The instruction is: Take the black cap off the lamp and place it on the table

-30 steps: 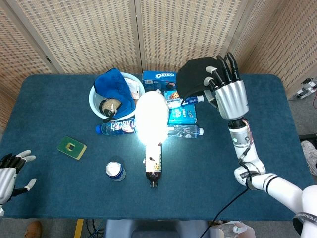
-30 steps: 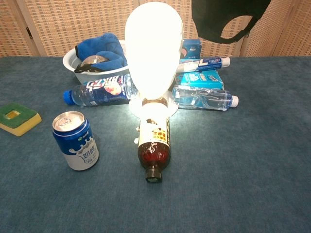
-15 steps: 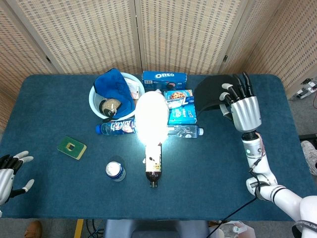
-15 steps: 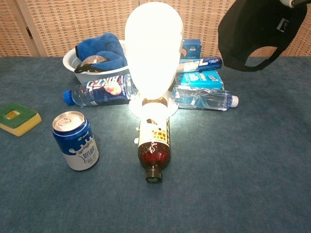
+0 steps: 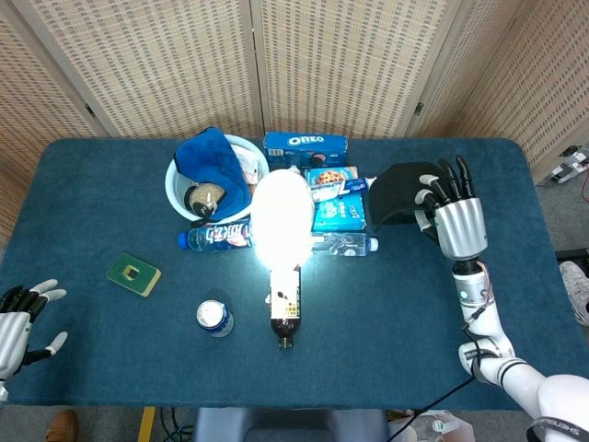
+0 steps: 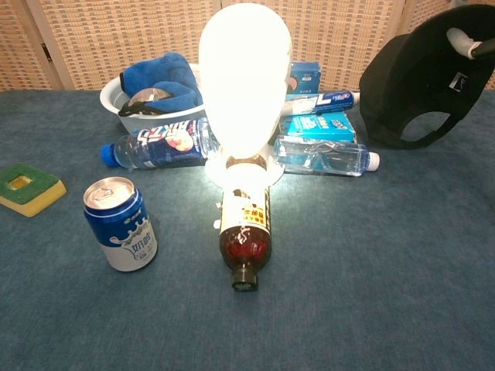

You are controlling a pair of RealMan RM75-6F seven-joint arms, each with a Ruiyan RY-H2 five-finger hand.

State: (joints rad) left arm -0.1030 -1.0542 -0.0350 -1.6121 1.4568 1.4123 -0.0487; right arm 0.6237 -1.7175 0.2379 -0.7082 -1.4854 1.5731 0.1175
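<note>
The lit white lamp [image 5: 282, 221] [image 6: 244, 81] stands bare at the table's middle, glowing brightly. My right hand [image 5: 457, 218] [image 6: 473, 42] holds the black cap [image 5: 398, 191] [image 6: 421, 89] to the right of the lamp, over the blue table [image 5: 386, 304]; I cannot tell if its lower edge touches the cloth. In the chest view only fingertips of that hand show at the top right corner. My left hand [image 5: 17, 322] hangs open off the table's near left edge, holding nothing.
A brown bottle [image 5: 284, 311] lies in front of the lamp, a blue can [image 5: 213, 318] and green sponge [image 5: 133, 274] to its left. Behind are water bottles [image 5: 345, 244], blue snack packs [image 5: 339, 212], an Oreo box [image 5: 305, 145] and a bowl [image 5: 181, 189] with blue cloth.
My right hand has carried the black cap from high behind the lamp rightward and down at the right. The left hand has barely moved.
</note>
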